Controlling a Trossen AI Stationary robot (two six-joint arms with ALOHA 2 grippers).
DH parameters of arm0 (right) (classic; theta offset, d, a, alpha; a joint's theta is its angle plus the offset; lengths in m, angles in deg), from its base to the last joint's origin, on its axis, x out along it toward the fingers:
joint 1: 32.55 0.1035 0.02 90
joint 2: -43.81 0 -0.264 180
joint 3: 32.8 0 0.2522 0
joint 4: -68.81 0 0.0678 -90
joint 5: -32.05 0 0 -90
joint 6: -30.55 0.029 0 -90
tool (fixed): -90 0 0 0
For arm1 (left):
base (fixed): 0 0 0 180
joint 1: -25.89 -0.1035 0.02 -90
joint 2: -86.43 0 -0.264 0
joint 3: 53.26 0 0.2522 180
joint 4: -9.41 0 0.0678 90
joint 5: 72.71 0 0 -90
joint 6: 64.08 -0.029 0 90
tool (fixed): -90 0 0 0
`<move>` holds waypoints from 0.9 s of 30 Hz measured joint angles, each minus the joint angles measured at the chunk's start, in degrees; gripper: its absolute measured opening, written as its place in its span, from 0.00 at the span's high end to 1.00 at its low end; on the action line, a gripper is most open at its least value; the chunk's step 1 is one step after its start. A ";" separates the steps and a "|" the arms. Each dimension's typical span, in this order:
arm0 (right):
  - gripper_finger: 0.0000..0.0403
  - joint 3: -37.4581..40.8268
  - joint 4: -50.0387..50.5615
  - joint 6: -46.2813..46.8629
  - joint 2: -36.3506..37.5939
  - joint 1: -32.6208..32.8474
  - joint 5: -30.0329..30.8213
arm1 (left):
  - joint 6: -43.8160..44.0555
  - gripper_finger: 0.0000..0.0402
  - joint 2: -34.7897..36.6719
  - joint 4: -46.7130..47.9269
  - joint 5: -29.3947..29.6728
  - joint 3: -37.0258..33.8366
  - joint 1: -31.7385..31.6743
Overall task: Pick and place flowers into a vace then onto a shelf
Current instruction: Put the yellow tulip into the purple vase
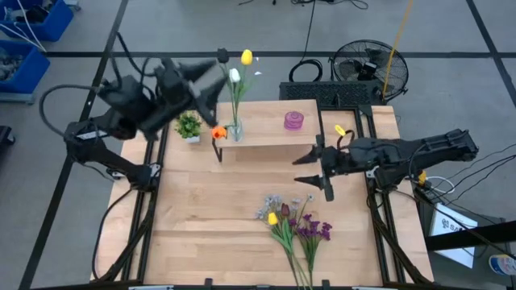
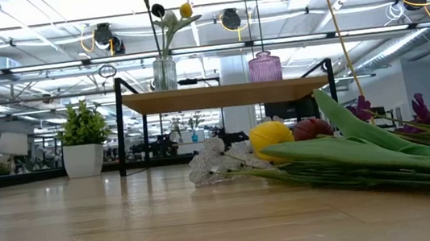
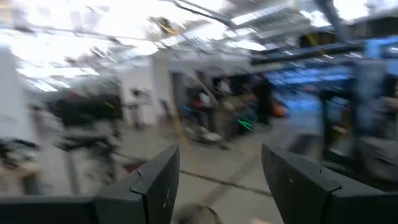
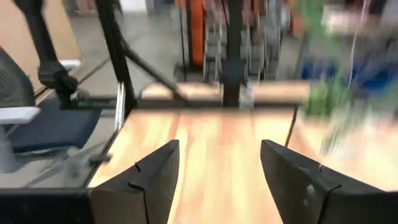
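Observation:
A clear glass vase [image 1: 235,129] stands on the left end of the wooden shelf [image 1: 270,137] and holds a white tulip [image 1: 234,75], a yellow tulip [image 1: 247,57] and a drooping orange one [image 1: 218,132]. The vase [image 2: 164,71] also shows in the low view. More flowers [image 1: 294,225] lie in a bunch on the table near its front edge. My left gripper [image 1: 214,76] hovers open, high above the shelf's left end, next to the blooms. My right gripper [image 1: 303,169] hangs open over the table right of centre, pointing toward the table's left.
A purple glass vase [image 1: 293,121] stands on the right part of the shelf. A small green plant in a white pot [image 1: 189,126] sits on the table left of the shelf. A floor fan [image 1: 371,68] stands beyond the far edge. Bare tabletop [image 1: 210,209] spreads at the near left.

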 joint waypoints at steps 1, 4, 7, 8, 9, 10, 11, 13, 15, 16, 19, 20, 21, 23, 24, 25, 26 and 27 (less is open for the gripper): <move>0.46 0.00 2.66 3.32 -0.06 -0.20 0.02 | 1.96 0.42 -0.06 2.44 0.04 0.37 1.53; 0.46 0.00 8.64 8.78 -0.10 -1.07 0.16 | 7.51 0.42 -0.25 8.08 0.14 0.57 6.08; 0.46 0.00 15.21 11.78 -0.16 -1.12 0.19 | 14.39 0.42 -0.58 12.50 0.15 0.57 10.87; 0.46 0.00 17.61 12.94 -0.16 -1.06 -0.24 | 16.59 0.42 -0.94 13.36 -0.08 0.61 12.33; 0.46 0.00 20.19 14.28 -0.14 -0.84 -1.18 | 18.32 0.42 -1.06 14.27 -0.79 0.63 13.75; 0.46 0.00 22.76 16.03 -0.14 -0.42 -2.79 | 20.06 0.42 -1.20 15.50 -1.80 0.60 15.36; 0.46 0.00 25.37 18.26 -0.14 0.11 -4.79 | 21.79 0.42 -1.51 16.24 -2.84 0.55 16.84; 0.46 0.00 30.46 23.13 -0.50 1.89 -9.19 | 25.13 0.42 -2.64 15.71 -4.38 0.60 19.03; 0.47 0.00 34.98 28.86 -1.29 4.46 -13.05 | 27.77 0.42 -3.66 16.52 -5.78 0.61 21.31; 0.48 0.00 37.07 31.96 -1.86 5.95 -14.78 | 29.16 0.42 -4.26 16.90 -6.40 0.61 22.46; 0.50 0.00 39.65 42.13 -3.87 10.74 -18.65 | 31.92 0.42 -6.69 19.10 -7.19 0.61 24.75; 0.50 0.01 39.68 45.51 -4.64 12.42 -19.69 | 32.63 0.42 -7.50 20.03 -7.14 0.60 25.44; 0.51 0.15 39.39 49.09 -5.36 14.12 -20.21 | 33.65 0.42 -8.33 21.08 -6.98 0.59 26.09; 0.52 1.19 37.84 56.01 -6.52 16.92 -21.35 | 36.84 0.42 -10.11 22.57 -5.95 0.59 26.91; 0.52 1.93 37.01 59.62 -7.01 18.13 -21.31 | 38.51 0.42 -11.06 22.96 -5.82 0.59 27.12; 0.52 2.94 36.09 63.58 -7.57 19.27 -21.29 | 39.98 0.42 -11.92 23.48 -5.82 0.59 27.17; 0.52 4.08 34.95 67.51 -8.03 20.09 -21.27 | 41.18 0.42 -12.80 24.09 -5.84 0.59 27.30; 0.52 5.65 32.91 71.43 -8.44 20.87 -21.27 | 42.22 0.42 -13.70 24.27 -5.81 0.59 27.47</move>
